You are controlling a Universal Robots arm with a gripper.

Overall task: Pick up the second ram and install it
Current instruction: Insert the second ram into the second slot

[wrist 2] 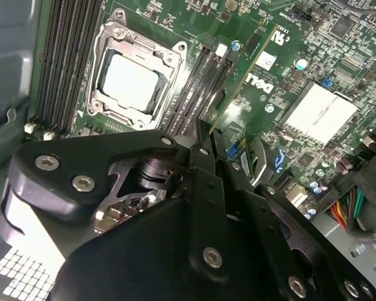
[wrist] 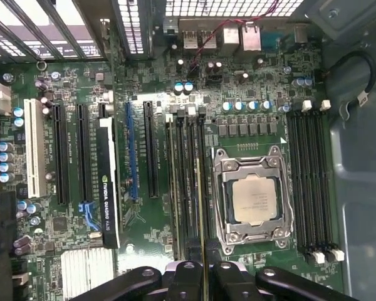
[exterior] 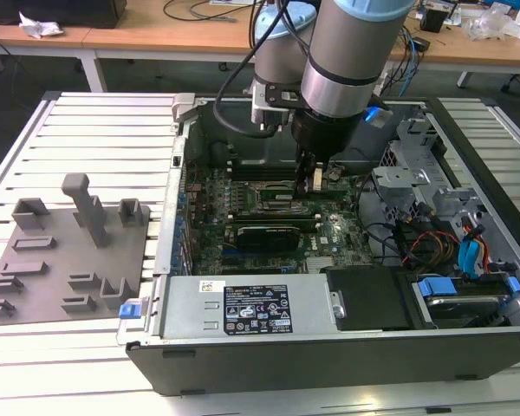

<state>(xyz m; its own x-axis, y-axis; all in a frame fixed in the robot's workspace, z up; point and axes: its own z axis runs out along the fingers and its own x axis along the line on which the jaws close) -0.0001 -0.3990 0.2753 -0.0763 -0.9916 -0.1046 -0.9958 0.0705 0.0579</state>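
End effector with second ram

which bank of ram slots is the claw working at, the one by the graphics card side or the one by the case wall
The bank on the graphics card side of the processor socket: the claw holds the second ram edge-on over those slots.

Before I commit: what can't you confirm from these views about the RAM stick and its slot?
- Whether the second ram is seated: the gripper hides its held end in the second wrist view.
- Slot contact: seen edge-on in the first wrist view.
- Exterior view: the stick is too small to judge seating.
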